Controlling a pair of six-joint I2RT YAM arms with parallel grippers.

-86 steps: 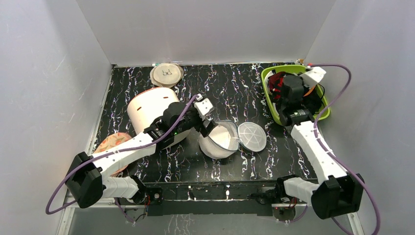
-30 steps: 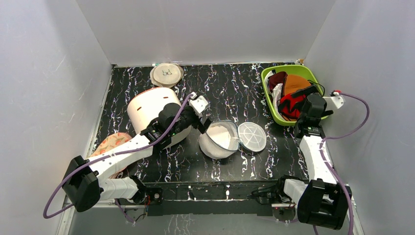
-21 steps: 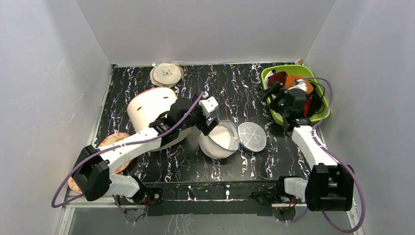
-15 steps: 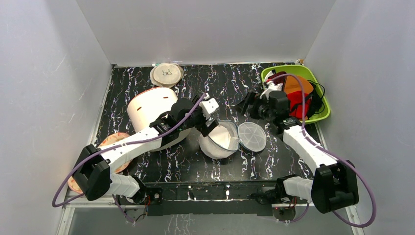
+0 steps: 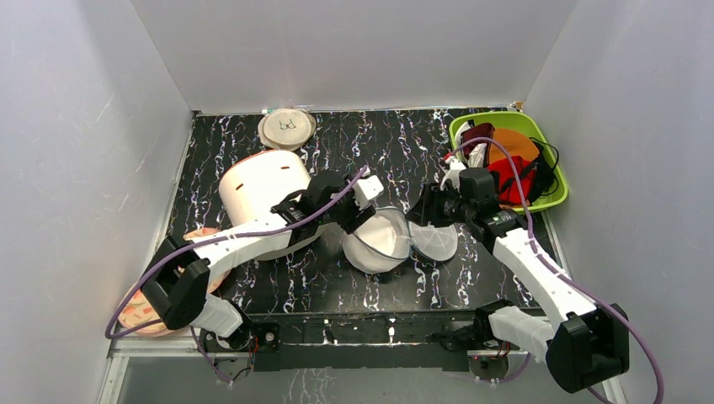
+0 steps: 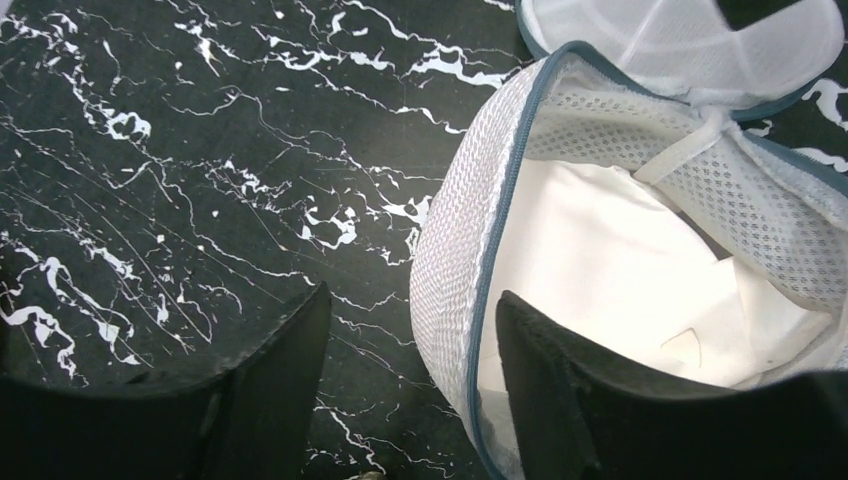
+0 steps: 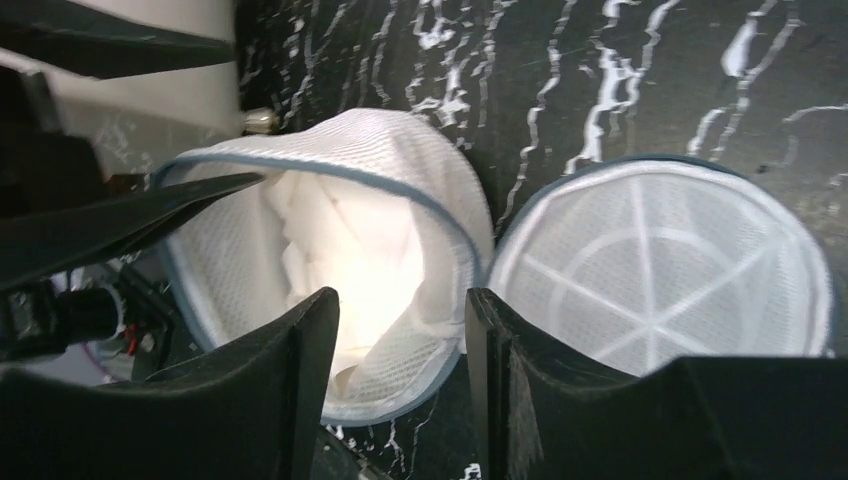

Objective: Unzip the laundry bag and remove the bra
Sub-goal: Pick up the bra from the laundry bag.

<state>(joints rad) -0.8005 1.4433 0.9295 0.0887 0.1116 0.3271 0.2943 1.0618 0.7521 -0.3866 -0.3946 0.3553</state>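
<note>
Black worktop (image 5: 396,143) is carrying the unzipped laundry bag (image 5: 379,244) centrally; left gripper (image 6: 410,320) and right gripper (image 7: 400,300), half-open and empty, are straddling its opposite rims. Meanwhile the bra (image 5: 508,178) is lying in the far-right-corner bin (image 5: 505,118), nearer the right gripper.

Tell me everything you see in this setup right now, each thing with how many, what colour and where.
laundry bag: one, white-grey mesh, table centre, unzipped, its lid lying open to the right
bra: one, red, in the tub
orange bra cups: one, orange, in the tub
maroon garment: one, dark maroon, tub's far left
tub: one, lime green, far right corner
cylinder: one, cream, left of the bag
disc: one, beige, far edge
patterned piece: one, orange, left edge
table: one, black, white-veined
left gripper: one, black, straddling the bag's rim
right gripper: one, black, above the bag's right rim
</note>
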